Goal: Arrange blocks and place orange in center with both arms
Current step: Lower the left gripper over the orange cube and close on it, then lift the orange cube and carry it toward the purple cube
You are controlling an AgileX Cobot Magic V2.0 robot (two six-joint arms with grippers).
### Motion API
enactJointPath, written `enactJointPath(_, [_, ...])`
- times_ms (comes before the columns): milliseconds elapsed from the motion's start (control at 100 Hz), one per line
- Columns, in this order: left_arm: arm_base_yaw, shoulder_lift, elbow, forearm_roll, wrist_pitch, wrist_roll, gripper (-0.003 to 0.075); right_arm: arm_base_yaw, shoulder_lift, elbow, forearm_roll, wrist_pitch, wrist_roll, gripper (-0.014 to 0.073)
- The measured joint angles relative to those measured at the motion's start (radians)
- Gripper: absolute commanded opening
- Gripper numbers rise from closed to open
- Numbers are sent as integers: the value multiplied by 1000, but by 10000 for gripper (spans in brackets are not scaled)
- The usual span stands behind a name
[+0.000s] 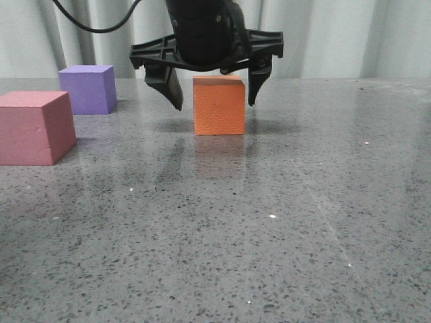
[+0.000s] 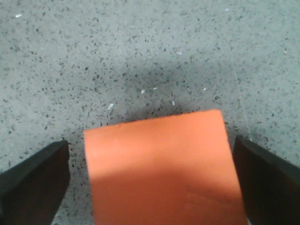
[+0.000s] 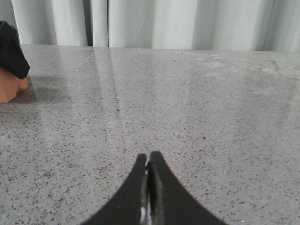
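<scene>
The orange cube (image 1: 219, 108) stands on the grey speckled table (image 1: 269, 235) near the middle. My left gripper (image 1: 215, 102) hangs over it, open, one finger on each side. In the left wrist view the orange cube (image 2: 159, 168) lies between the dark fingers (image 2: 37, 183), and table shows in a narrow gap on both sides. The purple cube (image 1: 87, 89) stands at the back left. The pinkish-red cube (image 1: 34, 128) is in front of it at the left edge. My right gripper (image 3: 149, 157) is shut on nothing, low over bare table, with the orange cube (image 3: 9, 89) far off to its side.
A pale curtain (image 1: 337, 33) hangs behind the table's far edge. A black cable (image 1: 94, 23) trails from the left arm at the upper left.
</scene>
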Motion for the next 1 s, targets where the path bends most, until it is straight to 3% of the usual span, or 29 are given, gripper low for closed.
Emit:
enactJointPath(120, [-4, 0, 0, 0, 0, -4, 550, 0, 0, 0, 0, 0, 0, -67])
enactJointPath(340, [-10, 0, -4, 0, 0, -4, 310, 0, 0, 0, 0, 0, 0, -67])
enactJointPath(430, [-10, 0, -4, 0, -2, -4, 264, 0, 0, 0, 0, 0, 0, -67])
enactJointPath(1000, [2, -175, 6, 86, 23, 0, 256, 0, 0, 0, 0, 0, 0, -67])
